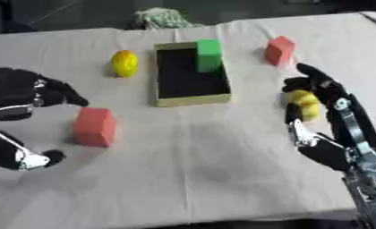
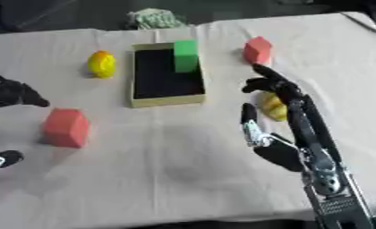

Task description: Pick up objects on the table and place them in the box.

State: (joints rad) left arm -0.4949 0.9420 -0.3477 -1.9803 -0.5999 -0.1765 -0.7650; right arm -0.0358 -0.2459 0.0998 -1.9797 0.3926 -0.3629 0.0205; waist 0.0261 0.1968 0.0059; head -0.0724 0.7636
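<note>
The table (image 1: 222,170) is covered in a plain pale beige cloth. The box (image 1: 190,99) is tan-rimmed with a black inside, and a bright green block (image 1: 209,54) is seen at its far corner. Two red blocks (image 1: 94,127) (image 1: 279,50) and two yellow rounded things (image 1: 125,63) (image 1: 305,103) are spotted around it. Both hands (image 1: 31,96) (image 2: 289,134) are mostly black with silver bits.

Matt cloth-covered table (image 1: 222,170)

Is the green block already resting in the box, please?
Yes, the green block stands in the far right corner of the box, against its dark inside, while both red blocks and both yellow objects lie outside on the cloth.
</note>
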